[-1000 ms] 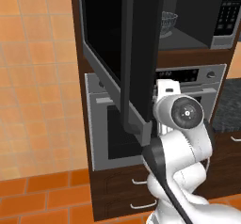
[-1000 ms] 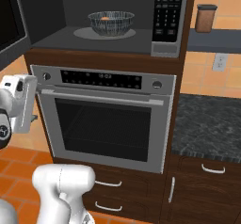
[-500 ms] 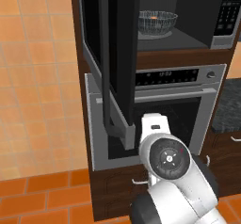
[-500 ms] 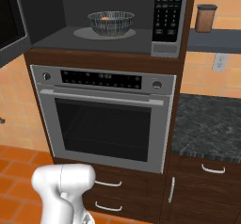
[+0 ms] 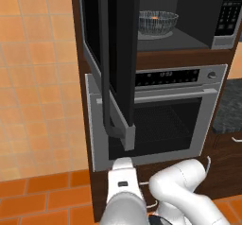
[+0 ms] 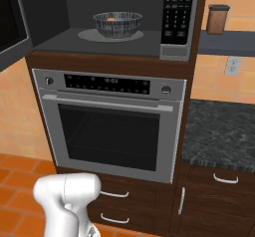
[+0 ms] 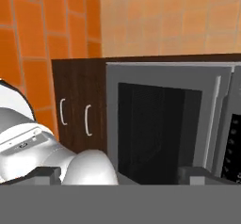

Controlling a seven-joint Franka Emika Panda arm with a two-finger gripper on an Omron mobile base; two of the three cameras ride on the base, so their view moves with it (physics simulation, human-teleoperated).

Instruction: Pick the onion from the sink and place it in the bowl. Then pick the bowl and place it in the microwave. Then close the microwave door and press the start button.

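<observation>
Inside the microwave the bowl holds the onion; microwave door ajar, gripper spread wide.

2 base views flank the microwave and oven; hand view rolled sideways.

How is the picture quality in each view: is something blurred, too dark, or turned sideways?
Left base view: evenly lit, but the open microwave door is flat black with no glare. Right base view: sharp, the bowl with the onion stands clear against the dark microwave cavity. Hand view: rolled sideways, so the oven stands on edge; the tool fingertips are soft grey blocks.
</observation>
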